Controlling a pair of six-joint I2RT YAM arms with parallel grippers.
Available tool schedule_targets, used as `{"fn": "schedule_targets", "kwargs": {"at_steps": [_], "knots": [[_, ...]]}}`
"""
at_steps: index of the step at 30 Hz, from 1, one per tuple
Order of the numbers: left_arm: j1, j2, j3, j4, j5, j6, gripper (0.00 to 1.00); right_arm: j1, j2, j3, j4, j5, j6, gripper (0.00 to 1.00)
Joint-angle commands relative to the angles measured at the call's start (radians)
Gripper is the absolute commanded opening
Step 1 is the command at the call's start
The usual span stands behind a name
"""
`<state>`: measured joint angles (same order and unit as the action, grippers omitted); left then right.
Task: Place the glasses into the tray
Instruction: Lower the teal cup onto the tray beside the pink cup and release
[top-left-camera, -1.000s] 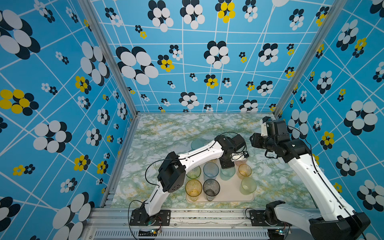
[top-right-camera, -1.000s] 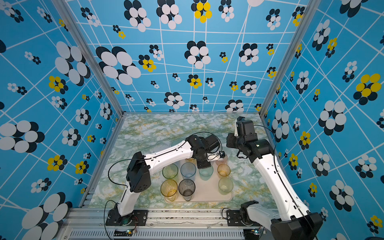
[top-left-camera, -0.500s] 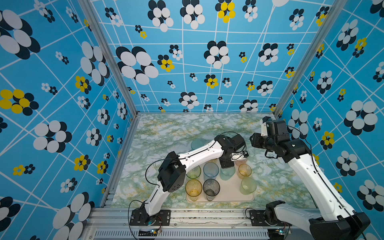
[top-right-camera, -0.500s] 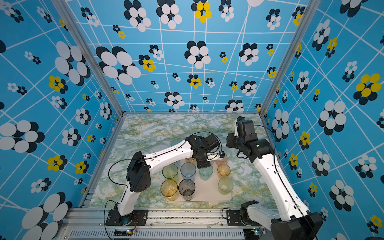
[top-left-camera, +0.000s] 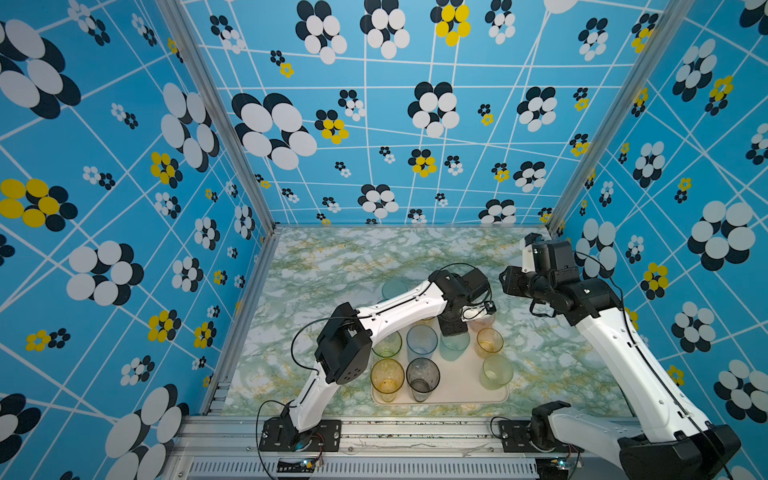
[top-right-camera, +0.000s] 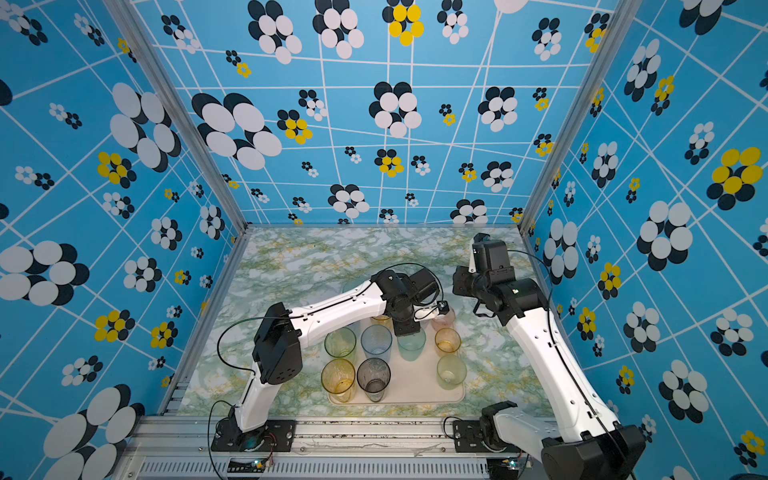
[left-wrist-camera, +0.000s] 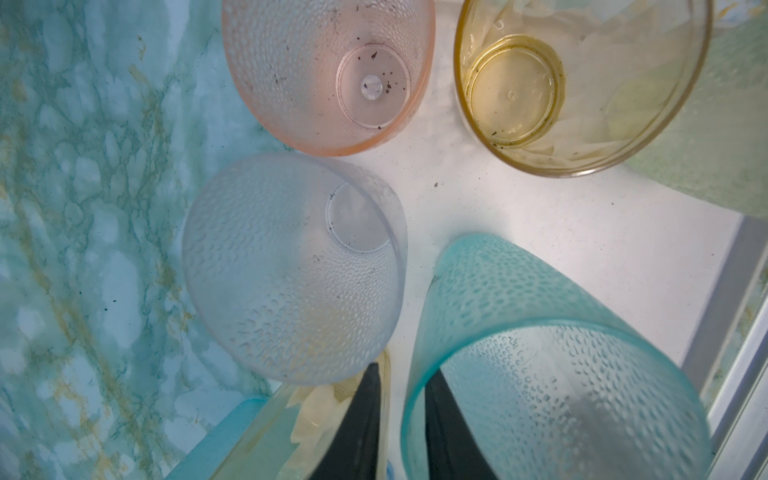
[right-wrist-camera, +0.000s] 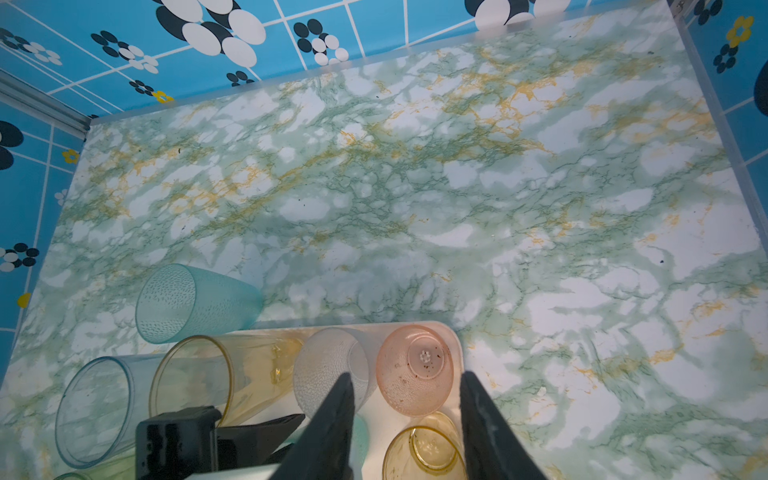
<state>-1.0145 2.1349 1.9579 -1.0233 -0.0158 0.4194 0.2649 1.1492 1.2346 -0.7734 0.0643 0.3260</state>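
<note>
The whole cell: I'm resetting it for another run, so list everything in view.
Table: one, green-gold marble.
Walls: three, blue with flowers.
Tray: one, cream-white, table's near edge.
Tall glasses on tray: six; green, blue, teal, grey, front amber, back amber.
Far teal glass: one, on the table beyond the tray.
Second blue glass: one, beside back amber; on tray or not, unclear.
Short glasses: four; pink, clear, orange, pale green, on tray.
Arms: two, white-black.
Left tool: slightly apart astride teal's rim.
Right tool: open, empty, raised near pink.

Lighting bright, even, diffuse; shadows soft. In my left wrist view the near teal glass (left-wrist-camera: 540, 353) blurs. Top-view edges stretch.
</note>
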Motion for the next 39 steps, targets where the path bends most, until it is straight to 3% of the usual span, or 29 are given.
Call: {"fn": "schedule_targets", "kwargs": {"at_steps": [1, 39], "knots": [[0.007, -0.006, -0.014, -0.001, -0.009, -0.001, 0.24, -0.006, -0.006, -0.011, 0.011, -0.014, -0.011, 0.44], [0.008, -0.149, -0.066, -0.024, 0.091, -0.005, 0.22, -0.006, -0.011, -0.009, 0.010, -0.035, -0.008, 0.44]]}}
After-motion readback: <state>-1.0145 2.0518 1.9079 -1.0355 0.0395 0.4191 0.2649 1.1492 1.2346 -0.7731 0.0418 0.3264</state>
